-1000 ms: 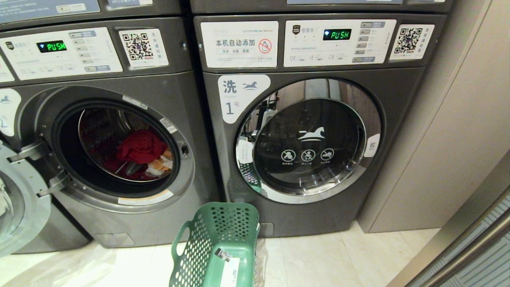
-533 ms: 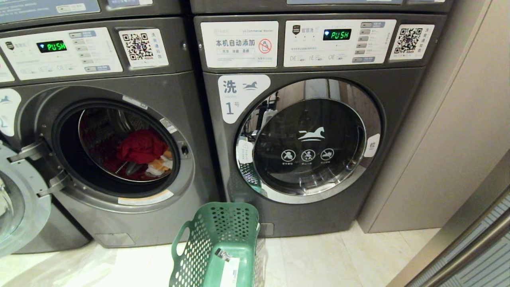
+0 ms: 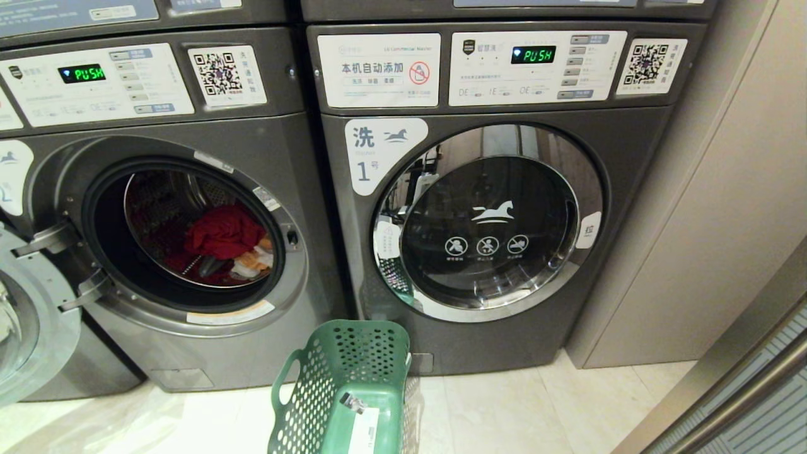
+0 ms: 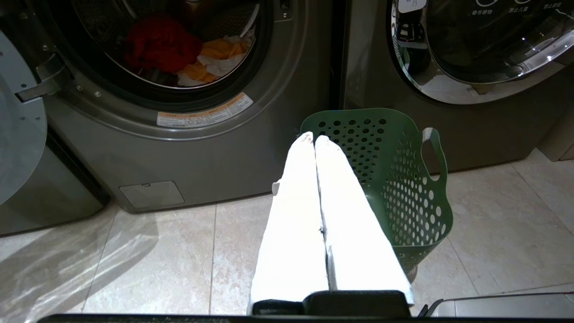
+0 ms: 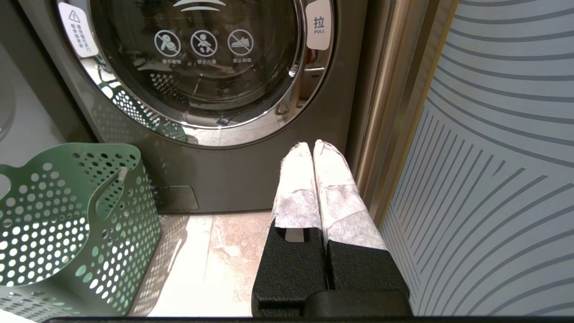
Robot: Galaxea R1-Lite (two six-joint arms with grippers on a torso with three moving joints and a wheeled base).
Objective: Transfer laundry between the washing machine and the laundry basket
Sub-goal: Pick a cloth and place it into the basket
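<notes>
Standing open at the left of the head view, the washing machine (image 3: 189, 252) is seen with the laundry (image 3: 227, 239) piled in its drum; the laundry basket (image 3: 343, 391) is set on the floor at bottom centre. In the left wrist view, the left gripper (image 4: 315, 140) is seen pressed together, empty, before the basket's rim. In the right wrist view, the right gripper (image 5: 313, 146) is likewise closed, empty, at centre frame, before the second machine (image 5: 202, 67).

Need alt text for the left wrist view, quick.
The shut left pincer points forward, beside an open washing machine holding red, orange and white laundry and before the rim of an empty green laundry basket.
</notes>
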